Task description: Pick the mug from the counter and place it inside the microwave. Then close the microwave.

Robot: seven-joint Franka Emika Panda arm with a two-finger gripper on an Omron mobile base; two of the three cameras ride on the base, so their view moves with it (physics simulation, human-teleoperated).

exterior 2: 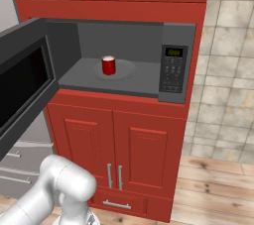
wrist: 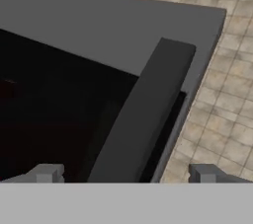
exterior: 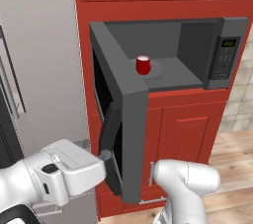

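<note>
The small red mug (exterior: 143, 65) (exterior 2: 108, 65) stands upright on the round plate inside the microwave (exterior: 225, 60) (exterior 2: 173, 65). The microwave door (exterior: 133, 134) (exterior 2: 25, 85) is swung wide open to the left. My gripper (exterior: 105, 157) (wrist: 126, 172) is at the door's outer face, by its black handle (exterior: 109, 139) (wrist: 148, 109). In the hand view the handle runs up between my two fingertips (wrist: 47, 172); the jaws stand wide apart and hold nothing. The counter is out of view.
Red cabinet doors (exterior 2: 114, 140) sit below and above the microwave. A grey fridge (exterior: 39, 70) stands left of the open door. Tiled wall (exterior 2: 223, 70) and wooden floor (exterior 2: 218, 184) lie to the right. My arm's white elbow (exterior: 185, 178) is in front of the lower cabinets.
</note>
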